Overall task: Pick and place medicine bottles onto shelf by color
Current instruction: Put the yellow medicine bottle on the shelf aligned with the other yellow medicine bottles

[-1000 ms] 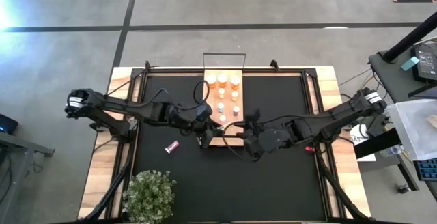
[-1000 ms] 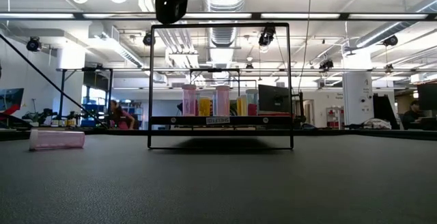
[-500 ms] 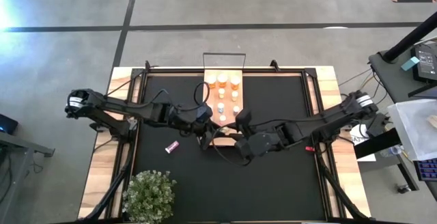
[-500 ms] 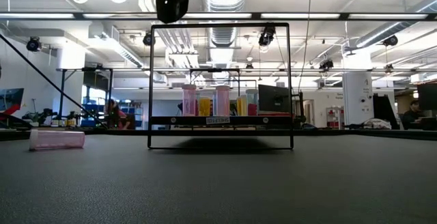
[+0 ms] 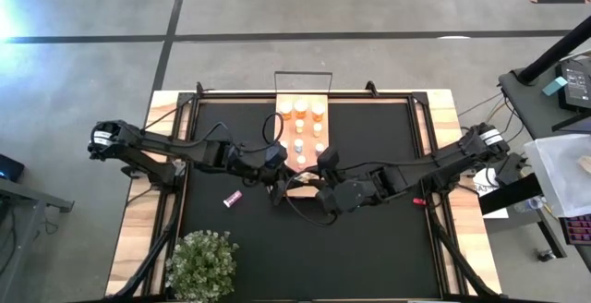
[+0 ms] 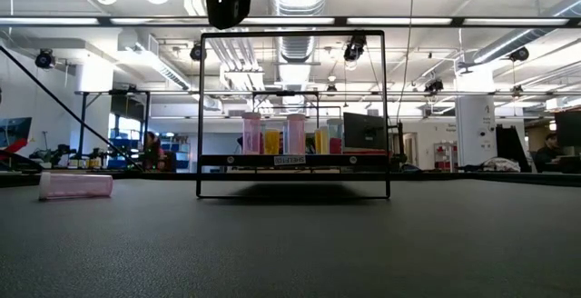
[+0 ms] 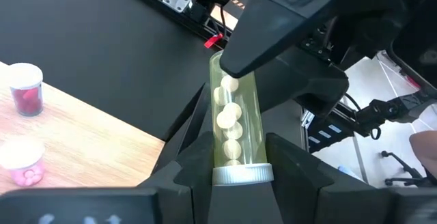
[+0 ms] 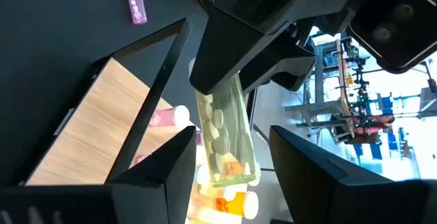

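2 dark jointed arms [image 5: 175, 151], black cables, white end caps; matte blk fingers [image 7: 198, 159].

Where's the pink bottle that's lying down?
High view: the pink bottle lies on the black mat, left of the shelf, just beyond the plant.

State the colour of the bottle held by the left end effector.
Pale yellowish-clear bottle with white tablets and a white cap; clearest in the left wrist view.

We find no text we can read anywhere. A small white label [image 6: 290, 160] sits on the front edge of the shelf [image 6: 227, 161] in the low view, but its print is too small for us to make out.
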Robot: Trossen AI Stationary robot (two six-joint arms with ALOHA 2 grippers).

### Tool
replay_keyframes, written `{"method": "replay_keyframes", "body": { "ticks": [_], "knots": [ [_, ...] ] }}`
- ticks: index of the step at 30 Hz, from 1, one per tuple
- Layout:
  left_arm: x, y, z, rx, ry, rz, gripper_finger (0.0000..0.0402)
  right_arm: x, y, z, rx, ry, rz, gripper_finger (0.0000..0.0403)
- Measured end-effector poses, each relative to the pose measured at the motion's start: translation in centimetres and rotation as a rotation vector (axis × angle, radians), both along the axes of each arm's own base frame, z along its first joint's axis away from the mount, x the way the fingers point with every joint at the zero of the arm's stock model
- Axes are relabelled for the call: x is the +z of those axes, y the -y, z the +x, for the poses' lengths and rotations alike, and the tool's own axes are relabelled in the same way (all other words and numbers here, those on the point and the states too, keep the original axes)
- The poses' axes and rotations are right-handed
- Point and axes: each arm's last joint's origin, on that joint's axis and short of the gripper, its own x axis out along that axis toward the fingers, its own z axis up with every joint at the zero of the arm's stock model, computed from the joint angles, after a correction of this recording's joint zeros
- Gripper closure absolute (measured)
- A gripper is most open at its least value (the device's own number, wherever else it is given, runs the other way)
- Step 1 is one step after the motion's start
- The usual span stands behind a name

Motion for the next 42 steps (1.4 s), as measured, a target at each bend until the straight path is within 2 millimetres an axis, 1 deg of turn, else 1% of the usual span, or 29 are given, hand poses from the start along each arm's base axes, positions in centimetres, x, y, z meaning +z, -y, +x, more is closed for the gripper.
{"method": "replay_keyframes", "body": {
  "ticks": [8,17,26,32,38,42],
  "knots": [
    [0.02,0.04,0.01,-0.002,0.003,0.000,0.0295,-0.10,0.04,-0.07,-0.014,-0.003,0.015,0.0260],
    [0.09,0.10,0.05,-0.032,0.020,0.018,0.0295,-0.08,0.32,0.01,-0.028,0.002,0.026,0.0269],
    [0.13,0.12,0.06,-0.047,0.024,0.040,0.0295,-0.12,0.32,-0.03,-0.024,-0.005,0.027,0.0305],
    [0.13,0.11,0.07,-0.058,0.030,0.067,0.0295,-0.16,0.33,-0.07,-0.034,-0.003,0.042,0.0307],
    [0.18,0.10,0.14,-0.080,0.055,0.135,0.0295,-0.18,0.37,-0.17,-0.047,-0.005,0.060,0.0307],
    [0.01,0.11,0.30,-0.083,0.053,0.142,0.0285,-0.17,0.39,-0.26,-0.047,-0.010,0.062,0.0307]
  ]
}}
